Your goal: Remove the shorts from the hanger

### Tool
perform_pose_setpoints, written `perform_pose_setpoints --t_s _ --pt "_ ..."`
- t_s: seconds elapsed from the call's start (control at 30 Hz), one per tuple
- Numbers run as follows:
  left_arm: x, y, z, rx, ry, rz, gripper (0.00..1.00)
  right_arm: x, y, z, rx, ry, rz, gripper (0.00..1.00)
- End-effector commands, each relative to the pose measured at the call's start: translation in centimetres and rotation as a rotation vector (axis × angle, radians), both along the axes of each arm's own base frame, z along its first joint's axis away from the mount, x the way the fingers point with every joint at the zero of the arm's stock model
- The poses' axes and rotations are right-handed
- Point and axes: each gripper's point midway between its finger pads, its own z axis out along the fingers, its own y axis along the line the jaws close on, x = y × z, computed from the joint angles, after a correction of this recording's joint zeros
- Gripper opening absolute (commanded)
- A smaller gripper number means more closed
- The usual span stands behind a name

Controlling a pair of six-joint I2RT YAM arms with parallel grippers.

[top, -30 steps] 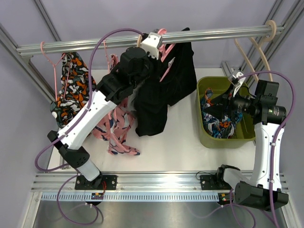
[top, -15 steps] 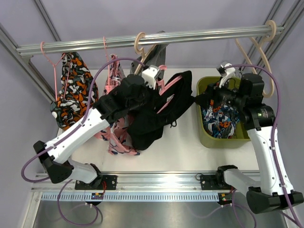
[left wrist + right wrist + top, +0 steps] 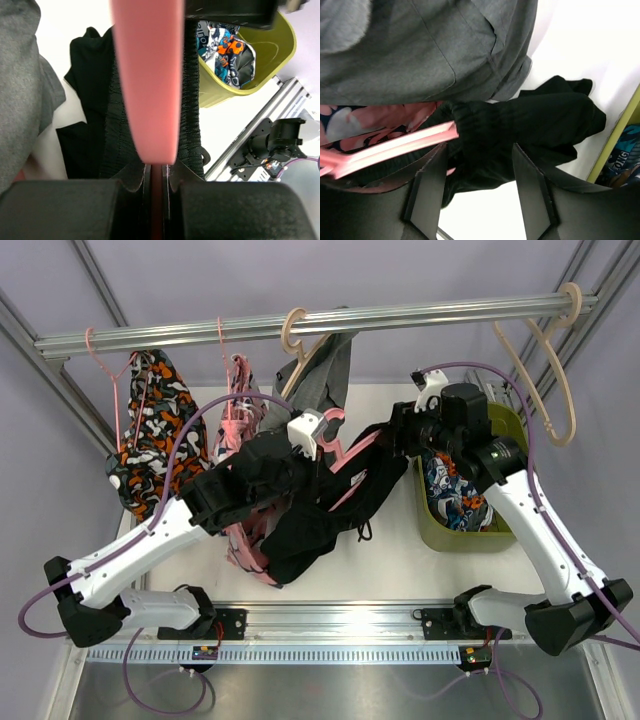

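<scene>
**A:** Where's the pair being worked on?

**B:** The black shorts [image 3: 310,525] hang on a pink hanger [image 3: 352,453]. It is off the rail [image 3: 450,310] and held low over the bench [image 3: 400,550], between the two arms.

**A:** Who has the hanger?

**B:** The left gripper [image 3: 156,172] is pressed together on its flat pink bar. In the left wrist view the bar runs straight out from between the fingers, with ribbed black waistband on both sides.

**A:** Why hold it out like that?

**B:** I'd say to steady the hanger and get the cloth away from the other clothes. That gives the other arm something to pull against.

**A:** And the right gripper [image 3: 479,150]?

**B:** It's spread, one finger on either side of the bunched black waistband at the hanger's end. It isn't pinching yet, as far as I can tell.

**A:** What's the cloth like?

**B:** Soft and matte, with elastic ribbing at the waist and the rest drooping in loose folds toward the bench. The hanger is rigid and smooth, so the band should slide off its end.

**A:** Other pairs?

**B:** Grey shorts [image 3: 325,365], plain cloth with a stitched pocket, hang from a beige hanger [image 3: 293,330] on the rail. Patterned shorts [image 3: 155,430] hang at the far left. Another patterned pair lies crumpled in the olive bin [image 3: 440,530] on the right, which is likely where the black pair goes.
</scene>
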Motion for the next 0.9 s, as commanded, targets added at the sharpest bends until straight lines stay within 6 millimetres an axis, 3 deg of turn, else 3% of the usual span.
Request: perform_pose_setpoints --t_s 0.0,0.1,0.27,0.47,0.5,0.57,0.67,0.73,0.87 --pt "0.1 -0.5 4.8 -0.169 -0.078 0.019 0.0 1.3 0.4 1.7 -0.003 -0.07 -0.033 0.57" --pt "-0.1 -0.4 4.6 -0.168 -0.075 0.019 0.0 2.1 0.0 1.2 -0.031 -0.081 -0.072 0.39" --pt "-0.8 0.4 4.2 -0.157 -0.068 0.019 0.0 4.4 -3.2 0.9 -0.159 -0.148 -0.233 0.0" --pt "-2.4 2.1 2.5 -0.117 -0.053 -0.01 0.0 6.6 -6.8 4.2 -0.221 -0.301 -0.355 0.0" --pt "-2.7 2.4 2.3 -0.113 -0.051 -0.013 0.0 7.6 -8.3 4.0 -0.227 -0.289 -0.391 0.0" --pt "-3.2 3.0 1.5 -0.099 -0.041 -0.017 0.0 8.3 -9.1 4.2 -0.207 -0.276 -0.375 0.0" --pt "-4.0 4.2 1.2 -0.104 -0.042 -0.017 0.0 9.6 -10.9 2.6 -0.243 -0.242 -0.351 0.0" --pt "-4.5 4.8 1.5 -0.122 -0.054 -0.023 0.0 10.0 -11.0 1.6 -0.242 -0.217 -0.311 0.0" --pt "-5.1 5.1 1.5 -0.136 -0.062 -0.042 0.0 9.7 -9.7 -0.1 -0.226 -0.18 -0.182 0.0"
